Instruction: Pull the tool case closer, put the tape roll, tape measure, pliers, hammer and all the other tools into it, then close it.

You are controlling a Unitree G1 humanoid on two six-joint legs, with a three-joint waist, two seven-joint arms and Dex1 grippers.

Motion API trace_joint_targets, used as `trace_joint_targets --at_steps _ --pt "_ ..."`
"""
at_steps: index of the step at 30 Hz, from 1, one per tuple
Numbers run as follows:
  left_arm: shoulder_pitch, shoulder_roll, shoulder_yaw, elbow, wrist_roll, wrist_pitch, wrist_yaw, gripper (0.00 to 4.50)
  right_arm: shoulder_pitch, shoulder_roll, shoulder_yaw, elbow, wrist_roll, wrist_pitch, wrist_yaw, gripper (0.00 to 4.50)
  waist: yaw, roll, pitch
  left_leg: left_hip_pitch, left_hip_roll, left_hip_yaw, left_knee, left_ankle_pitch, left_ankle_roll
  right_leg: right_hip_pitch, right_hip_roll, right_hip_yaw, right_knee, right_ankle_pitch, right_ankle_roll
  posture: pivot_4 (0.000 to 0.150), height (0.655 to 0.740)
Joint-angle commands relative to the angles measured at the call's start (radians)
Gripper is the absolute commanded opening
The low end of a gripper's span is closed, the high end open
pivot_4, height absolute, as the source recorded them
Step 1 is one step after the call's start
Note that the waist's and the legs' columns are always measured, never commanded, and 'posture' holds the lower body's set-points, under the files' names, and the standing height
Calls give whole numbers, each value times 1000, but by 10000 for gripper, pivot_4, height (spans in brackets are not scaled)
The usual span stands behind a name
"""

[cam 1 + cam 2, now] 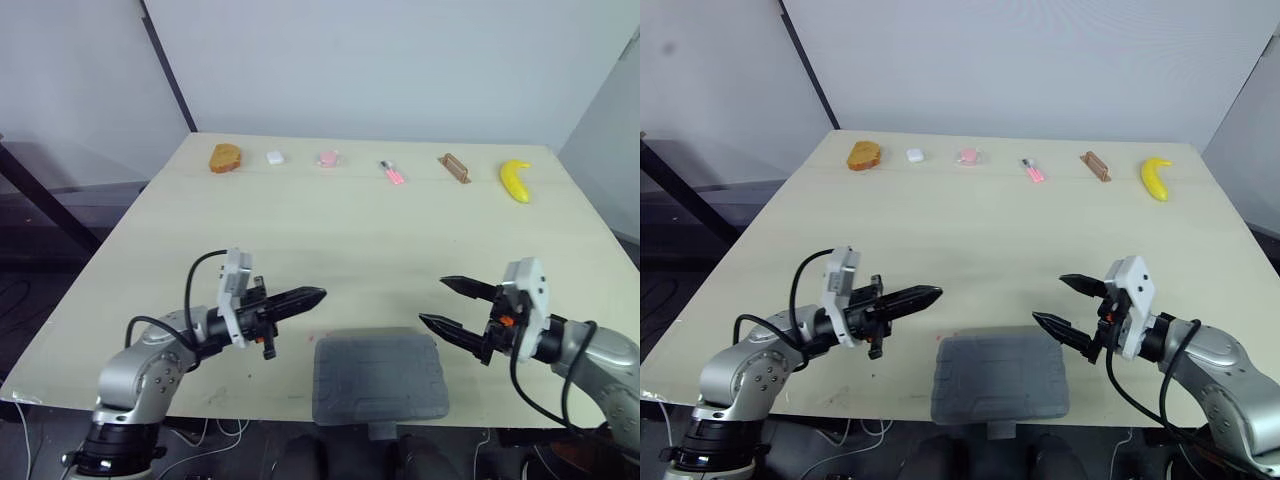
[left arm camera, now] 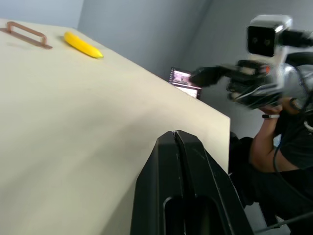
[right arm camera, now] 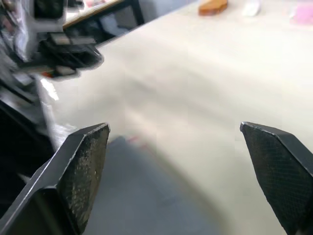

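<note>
We see the grey tool case point(image 1: 380, 378) lying flat with its lid down at the near edge of the pale wooden table point(image 1: 330, 240), about midway between the two arms. A small tab sticks out from its near side over the table edge.

The left gripper point(image 1: 318, 295) hangs just to the left of the case, near its far-left corner and not touching it. Its two black fingers are pressed together along their length, with nothing between them. They point to the right.

The right gripper point(image 1: 433, 300) hangs just to the right of the case, by its far-right corner. Its fingers are spread wide and hold nothing, and they point to the left, toward the other gripper.

Along the far edge of the table we count a row of small things, well apart from the case. From left to right they are a brown bread-like piece point(image 1: 226, 158), a white block point(image 1: 275, 157), a pink lump point(image 1: 328, 158), a pink stick point(image 1: 392, 172), a brown handle point(image 1: 454, 168) and a banana point(image 1: 516, 180).
</note>
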Motion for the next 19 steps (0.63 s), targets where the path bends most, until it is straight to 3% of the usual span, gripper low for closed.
trace_joint_targets --at_steps 1,6,8,13,16,19 --pt "31 53 26 -14 0 -4 -34 17072 42 -25 -22 68 -40 -174 89 45000 2 0 0 0 0 0 0 0 0 0 0 0 0 0 0 1500 7400" --pt "73 129 66 83 35 -52 -103 38467 165 -91 -125 149 -28 -306 197 45000 7 0 1 0 0 0 0 0 0 0 0 0 0 0 0 1500 7400" --pt "111 168 98 140 62 -81 -136 44152 270 -115 -219 194 -18 -361 253 45000 9 0 0 0 0 0 0 0 0 0 -1 -1 0 0 0 1500 7400" --pt "195 200 156 214 140 -170 -113 44718 430 -136 -373 272 5 -429 318 45000 5 0 1 1 0 1 0 0 0 0 -1 0 -1 0 -1 1500 7400" --pt "230 194 154 221 238 -256 -42 44718 475 -133 -416 302 11 -443 329 45000 4 0 1 2 1 2 0 0 0 1 -2 0 0 -1 -2 1500 7400" --pt "244 188 149 226 242 -262 -42 44718 486 -127 -426 312 16 -445 324 45000 5 0 0 2 1 2 0 0 0 1 -2 1 0 -2 -4 1500 7400"
